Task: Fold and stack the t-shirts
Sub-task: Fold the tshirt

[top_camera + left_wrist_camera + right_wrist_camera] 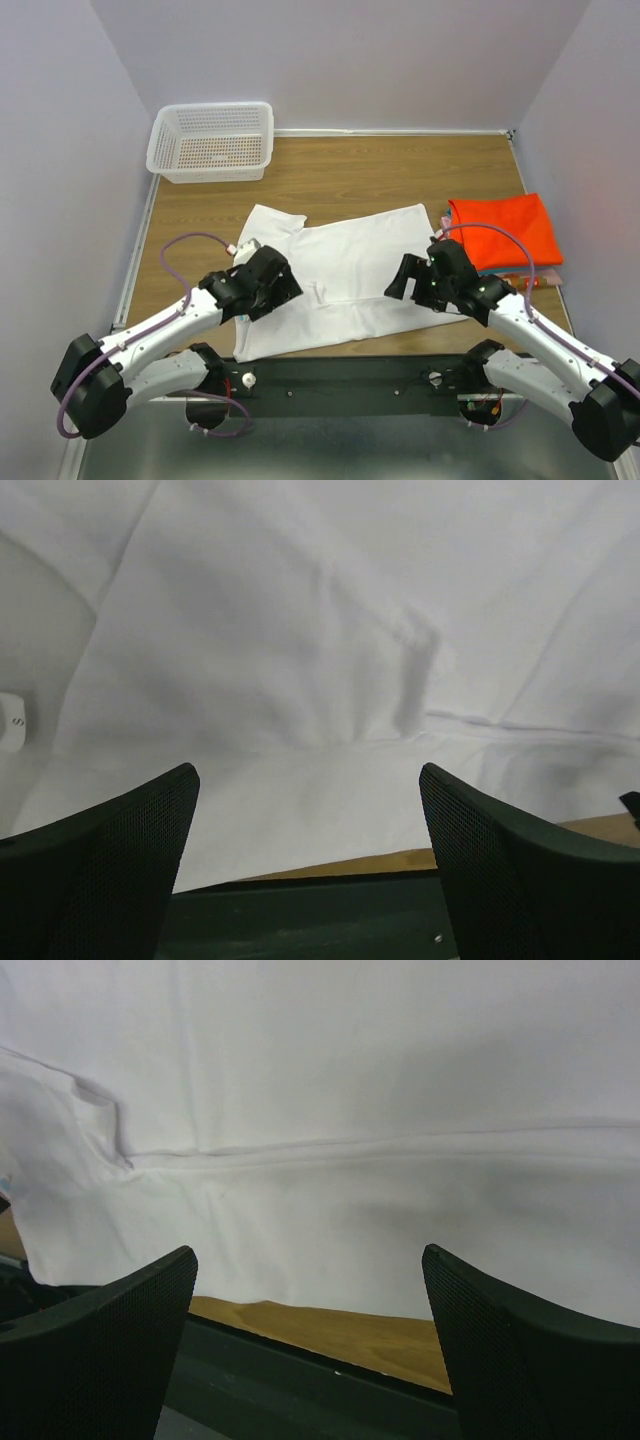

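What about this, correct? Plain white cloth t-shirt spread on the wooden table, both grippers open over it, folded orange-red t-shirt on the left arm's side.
One error: the folded orange-red t-shirt lies on the right arm's side, as the top external view shows. The plain white t-shirt is spread on the wooden table, left gripper and right gripper open over it.

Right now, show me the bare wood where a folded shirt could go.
Bare table runs along the back, from the basket to the right edge, behind the white t-shirt and orange t-shirt. A narrower strip lies left of the white t-shirt. The near side is crowded: left gripper and right gripper are over the cloth.
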`<move>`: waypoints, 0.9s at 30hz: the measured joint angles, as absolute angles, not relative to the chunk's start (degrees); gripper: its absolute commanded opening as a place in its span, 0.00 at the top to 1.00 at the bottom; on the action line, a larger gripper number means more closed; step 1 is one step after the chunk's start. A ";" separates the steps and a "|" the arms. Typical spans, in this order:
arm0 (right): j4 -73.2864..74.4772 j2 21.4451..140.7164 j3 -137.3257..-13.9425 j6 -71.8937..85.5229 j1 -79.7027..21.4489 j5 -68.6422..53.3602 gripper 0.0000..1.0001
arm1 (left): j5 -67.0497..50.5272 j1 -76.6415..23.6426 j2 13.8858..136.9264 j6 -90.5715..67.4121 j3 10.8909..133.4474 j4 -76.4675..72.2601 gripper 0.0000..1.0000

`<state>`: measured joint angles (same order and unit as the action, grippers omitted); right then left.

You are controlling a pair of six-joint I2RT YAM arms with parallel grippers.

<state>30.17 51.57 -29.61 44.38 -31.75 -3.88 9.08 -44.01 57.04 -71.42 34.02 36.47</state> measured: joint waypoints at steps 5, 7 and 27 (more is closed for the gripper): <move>30.13 52.23 -35.66 43.31 -31.75 -0.60 0.00 | 15.94 -43.40 61.39 -67.81 42.41 35.33 0.02; 30.00 53.47 -37.60 42.92 -31.75 1.08 0.00 | 17.45 -42.11 64.12 -65.78 43.94 34.02 0.02; 25.26 77.45 -45.54 40.91 -31.46 13.10 0.00 | 18.33 -18.68 90.89 -41.89 47.86 14.94 0.02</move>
<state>25.26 77.45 -45.54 40.91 -31.46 13.10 18.33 -18.68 90.89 -41.89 47.86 14.94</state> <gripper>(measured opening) 0.997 0.984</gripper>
